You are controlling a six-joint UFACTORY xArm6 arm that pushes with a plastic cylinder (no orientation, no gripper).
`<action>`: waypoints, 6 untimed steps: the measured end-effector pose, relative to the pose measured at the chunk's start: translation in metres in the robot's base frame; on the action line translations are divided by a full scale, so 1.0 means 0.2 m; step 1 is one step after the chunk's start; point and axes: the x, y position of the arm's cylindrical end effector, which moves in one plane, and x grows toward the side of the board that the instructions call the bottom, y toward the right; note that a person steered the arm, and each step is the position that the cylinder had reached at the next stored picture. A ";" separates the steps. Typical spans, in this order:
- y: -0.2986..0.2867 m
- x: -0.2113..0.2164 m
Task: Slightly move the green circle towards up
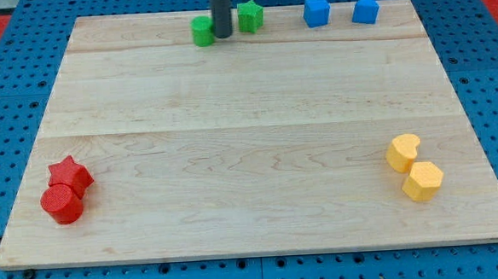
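At the view's top edge of the pale wooden board (250,156), my tip (223,36), a bare rod gripping nothing, touches the small green circle block (202,31) just to its left, a green star block (250,16) at its right

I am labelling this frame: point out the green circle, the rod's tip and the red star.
green circle (202,31), camera view, on its front side, just left of the rod.
my tip (223,36), camera view, on the rod's very lower end, between the two green blocks.
red star (70,175), camera view, on its top face.
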 end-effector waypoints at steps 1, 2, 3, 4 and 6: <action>0.06 0.05; -0.03 0.13; -0.19 0.10; -0.20 -0.02; -0.05 0.23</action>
